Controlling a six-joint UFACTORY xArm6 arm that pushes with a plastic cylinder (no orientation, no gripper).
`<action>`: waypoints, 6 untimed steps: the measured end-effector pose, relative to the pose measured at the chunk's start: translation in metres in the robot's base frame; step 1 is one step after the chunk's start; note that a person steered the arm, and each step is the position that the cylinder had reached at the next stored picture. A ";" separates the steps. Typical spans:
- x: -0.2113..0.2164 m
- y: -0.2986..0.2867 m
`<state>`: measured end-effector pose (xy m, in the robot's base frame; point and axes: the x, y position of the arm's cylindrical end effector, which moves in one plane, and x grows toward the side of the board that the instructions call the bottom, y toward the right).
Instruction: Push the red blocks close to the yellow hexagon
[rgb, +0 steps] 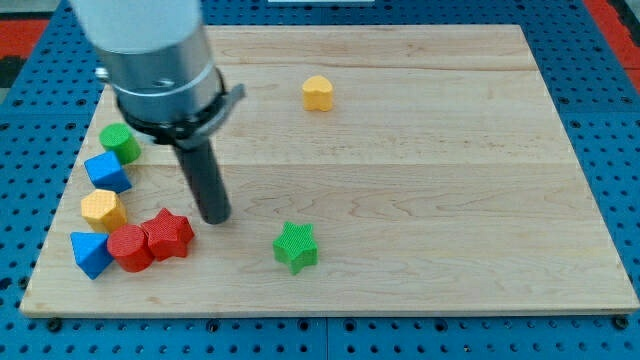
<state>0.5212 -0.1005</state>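
Observation:
A red star (168, 234) and a red round block (130, 248) sit touching each other at the view's lower left. The yellow hexagon (103, 209) lies just above and left of them, close to the red round block. My tip (215, 218) stands on the board just right of the red star, slightly above it, a small gap away. A second yellow block, heart-like in shape (318, 92), sits alone near the view's top centre.
A blue block (90, 253) lies left of the red round block. Another blue block (107, 172) and a green round block (120, 142) line the left edge. A green star (296, 247) sits at bottom centre. The wooden board (450, 180) ends near all left blocks.

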 end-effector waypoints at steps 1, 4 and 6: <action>0.039 -0.019; -0.012 -0.024; -0.105 0.139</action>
